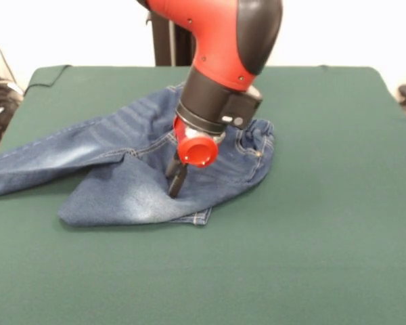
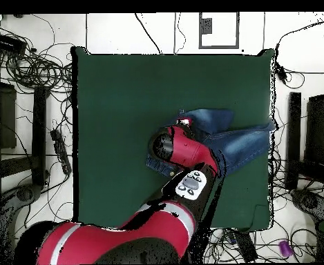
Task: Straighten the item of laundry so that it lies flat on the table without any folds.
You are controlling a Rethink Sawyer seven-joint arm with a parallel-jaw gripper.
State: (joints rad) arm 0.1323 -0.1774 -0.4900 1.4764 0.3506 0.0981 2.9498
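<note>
The jeans (image 1: 122,169) lie crumpled on the green surface (image 1: 311,237), a little toward ten o'clock from its centre in the front view. One leg stretches out toward nine o'clock, its end reaching the surface's edge; the other is folded over, its hemmed cuff pointing toward six o'clock. The elastic waistband sits bunched at three o'clock of the pile. The claw (image 1: 176,181) comes down from twelve o'clock onto the folded leg, its dark tips close together and touching the denim; whether they pinch cloth cannot be told. In the overhead view the arm (image 2: 185,162) covers much of the garment.
</note>
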